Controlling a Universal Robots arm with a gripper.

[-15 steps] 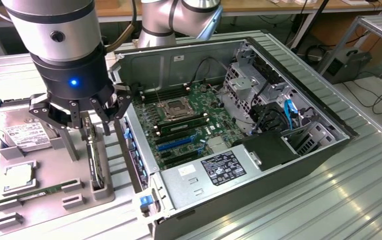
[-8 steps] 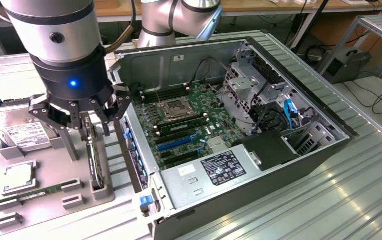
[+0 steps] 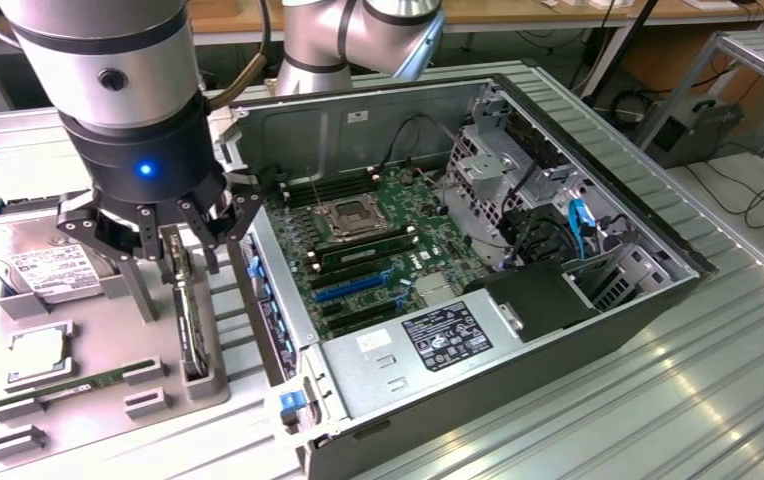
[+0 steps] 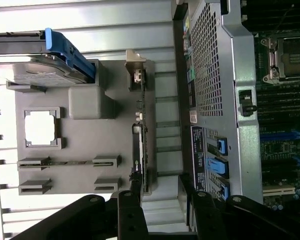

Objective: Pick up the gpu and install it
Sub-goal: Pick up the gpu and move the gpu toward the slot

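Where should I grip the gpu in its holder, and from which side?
I'd take the gpu by its upper long edge, squeezing both flat faces, coming from straight above: it stands on edge in a slot of the grey holder.

Hard drive (image 3: 35, 262), CPU chip (image 3: 38, 352), RAM stick (image 3: 69, 388), on grey tray (image 4: 85, 142)

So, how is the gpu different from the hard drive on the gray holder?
The gpu is a thin dark board; the hard drive is a thicker silver box with a white label. The gpu stands on its edge in a slot, while the hard drive shows its broad face. Both rest on the gray holder.
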